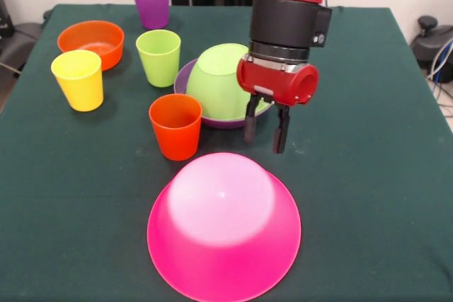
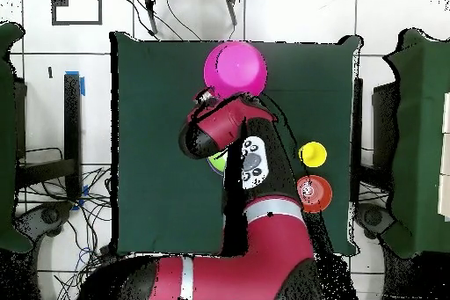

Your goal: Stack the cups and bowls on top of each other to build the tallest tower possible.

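Observation:
The very large pink bowl (image 1: pixel 223 228) lies upside down at the table's near middle; it also shows in the overhead view (image 2: pixel 235 68). Behind it the lime green bowl (image 1: pixel 219 79) lies upside down in the purple bowl (image 1: pixel 185 76). The orange-red cup (image 1: pixel 175 125), lime green cup (image 1: pixel 158 56), yellow cup (image 1: pixel 78 79) and purple cup (image 1: pixel 151 3) stand upright on the left. The orange bowl (image 1: pixel 90 42) stands upright at the far left. My gripper (image 1: pixel 266 132) is open and empty, hanging just right of the green bowl, behind the pink bowl. The blue bowl and yellow-orange cup are out of view.
The dark green table (image 1: pixel 368 175) has bare cloth on its right half. In the overhead view my arm (image 2: pixel 255 164) covers the table's middle; the yellow cup (image 2: pixel 313 154) and orange bowl (image 2: pixel 315 193) show beside it.

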You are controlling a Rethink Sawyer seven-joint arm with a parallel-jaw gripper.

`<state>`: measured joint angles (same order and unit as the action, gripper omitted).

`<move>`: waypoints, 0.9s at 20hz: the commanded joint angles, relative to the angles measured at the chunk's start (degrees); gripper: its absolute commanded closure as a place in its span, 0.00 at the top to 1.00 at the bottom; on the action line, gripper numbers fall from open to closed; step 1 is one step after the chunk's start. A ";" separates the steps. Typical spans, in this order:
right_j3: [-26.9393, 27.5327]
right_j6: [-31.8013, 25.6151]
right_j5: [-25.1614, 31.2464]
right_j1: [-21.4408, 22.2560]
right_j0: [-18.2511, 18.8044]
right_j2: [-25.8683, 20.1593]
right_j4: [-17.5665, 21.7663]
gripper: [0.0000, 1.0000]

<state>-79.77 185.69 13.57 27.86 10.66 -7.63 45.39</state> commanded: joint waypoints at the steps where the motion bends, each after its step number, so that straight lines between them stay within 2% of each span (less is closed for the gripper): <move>1: -6.31 -7.05 8.54 -4.52 2.53 -8.40 -7.05 1.00; 6: -6.03 -5.15 7.53 -7.14 2.78 -7.54 -10.20 1.00; 10: -6.69 -5.97 9.16 -6.45 3.45 -7.89 -13.29 1.00; 18: -7.36 -9.20 9.03 -4.66 5.99 -8.02 -14.21 1.00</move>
<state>-84.69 185.69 16.12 24.31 14.60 -10.94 32.88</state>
